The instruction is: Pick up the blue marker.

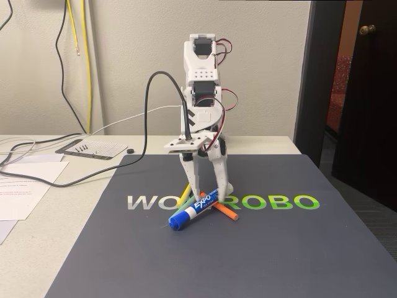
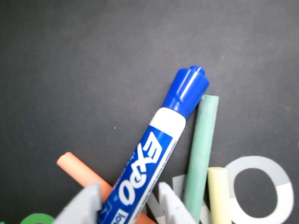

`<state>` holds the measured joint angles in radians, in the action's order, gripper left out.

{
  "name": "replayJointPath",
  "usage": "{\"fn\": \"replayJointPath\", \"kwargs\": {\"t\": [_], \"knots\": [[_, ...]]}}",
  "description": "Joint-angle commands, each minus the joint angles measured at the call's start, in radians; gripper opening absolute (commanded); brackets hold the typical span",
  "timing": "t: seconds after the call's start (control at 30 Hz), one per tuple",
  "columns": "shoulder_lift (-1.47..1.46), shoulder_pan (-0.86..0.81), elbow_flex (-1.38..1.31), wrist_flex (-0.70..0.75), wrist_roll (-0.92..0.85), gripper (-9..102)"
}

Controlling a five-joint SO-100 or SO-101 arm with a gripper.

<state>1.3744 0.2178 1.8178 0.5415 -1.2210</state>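
Orange stick (image 2: 77, 170) and green stick (image 2: 202, 144) flank the blue marker (image 2: 161, 149); tool (image 2: 128, 203) spread astride it.

In the wrist view, the blue marker (image 2: 156, 158) runs off the bottom edge, so its tail end is cut away, and the jaws show just their tips there. The orange stick (image 2: 79, 170) passes under the marker, its middle hidden. In the fixed view, the yellow stick (image 1: 184, 192) is mostly in view just left of the gripper (image 1: 211, 197); whether the jaws touch the marker cannot be told.

Blue marker (image 1: 194, 210) (image 2: 156, 154) — capped, lying flat on mat.
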Motion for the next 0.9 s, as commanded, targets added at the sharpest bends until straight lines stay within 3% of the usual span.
{"fn": "replayJointPath", "kwargs": {"t": [0.0,0.37,0.57,0.87], "knots": [[0.012,-0.008,-0.041,-0.008,-0.009,4],[0.002,-0.009,-0.041,-0.023,-0.014,0],[-0.008,-0.018,-0.041,-0.035,-0.02,13],[-0.046,-0.02,-0.044,-0.083,-0.026,18]]}}
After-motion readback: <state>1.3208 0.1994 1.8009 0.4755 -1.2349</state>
